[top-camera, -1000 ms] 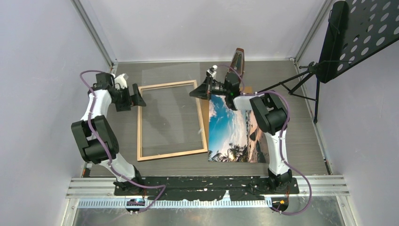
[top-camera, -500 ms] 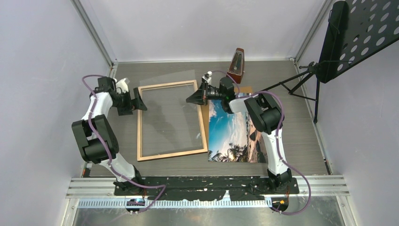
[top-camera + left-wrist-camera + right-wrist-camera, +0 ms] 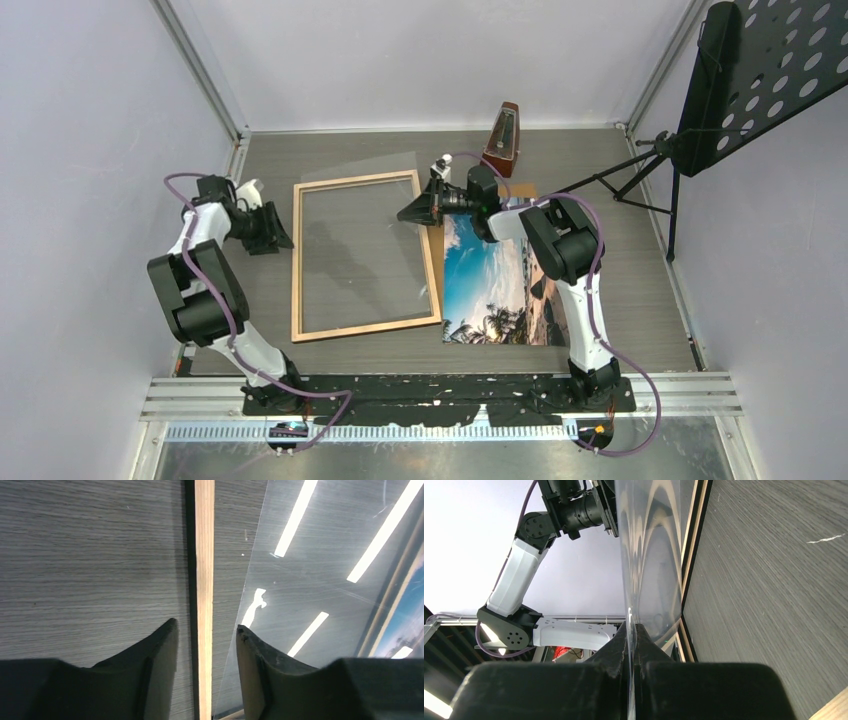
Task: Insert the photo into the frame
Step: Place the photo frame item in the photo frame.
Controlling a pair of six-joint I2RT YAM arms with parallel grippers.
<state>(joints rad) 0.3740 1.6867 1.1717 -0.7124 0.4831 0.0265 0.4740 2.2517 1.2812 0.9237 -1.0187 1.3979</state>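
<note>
1. Frame (image 3: pixel 366 327): large, thin-bordered, light wood face up. It is laid flat on the table (image 3: pixel 640 290), left of centre, in front of the left arm.
2. Pane (image 3: pixel 362 240): a clear sheet, set askew over the frame. Its far edge overhangs the far rail and ceiling lights are mirrored in it. Its right edge is held up off the frame, while the rest is spread across the opening.
3. Photo (image 3: pixel 490 280): a beach print, picture side up (blue sky, clouds, palms). It is laid flat on the table just right of the frame and outside it. Its right part is covered by the right arm.
4. Left gripper (image 3: pixel 284 232): it is held low beside the frame's left rail. The jaws are partly apart and nothing is gripped. In the wrist view the rail is seen in the gap between the two fingers (image 3: pixel 155 675), with space on either side.
5. Right gripper (image 3: pixel 408 212): it is placed at the frame's far right corner. The jaws are pinched tight on the right edge of the pane, which is seen edge-on between the fingers in the wrist view.
6. Metronome (image 3: pixel 503 135): it stands upright near the back wall, behind the right gripper.
7. Music stand (image 3: pixel 765 65): a black perforated desk on a tripod, at the far right.
</note>
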